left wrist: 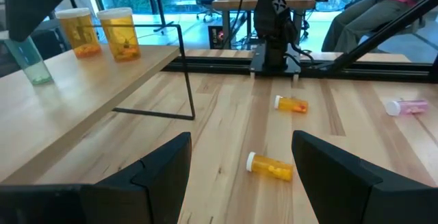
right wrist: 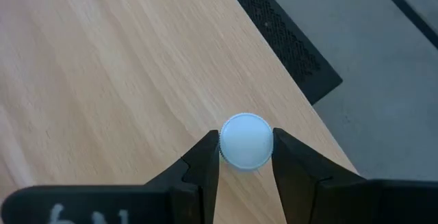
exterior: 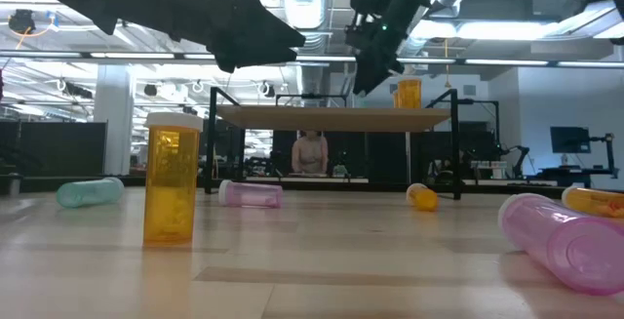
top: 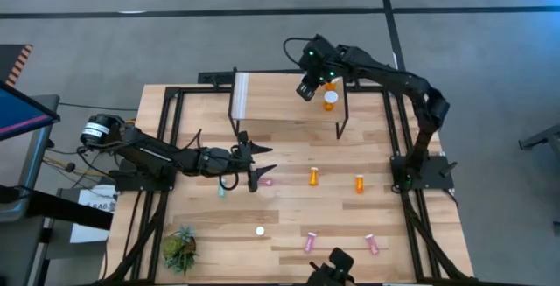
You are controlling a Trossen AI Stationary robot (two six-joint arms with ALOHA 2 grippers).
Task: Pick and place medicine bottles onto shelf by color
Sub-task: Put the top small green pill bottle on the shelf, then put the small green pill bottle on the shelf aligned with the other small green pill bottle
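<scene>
The right gripper [right wrist: 245,162] is clamped on the white cap of a leaning teal bottle [right wrist: 245,140], held at a slant over the shelf [top: 289,102] near its far edge, beside an orange bottle [top: 330,100].

orange bottles [top: 313,177] with white caps, pink bottles [top: 309,242] lower right, a teal one [exterior: 89,193] left, pale wood shelf [top: 289,102].
</scene>
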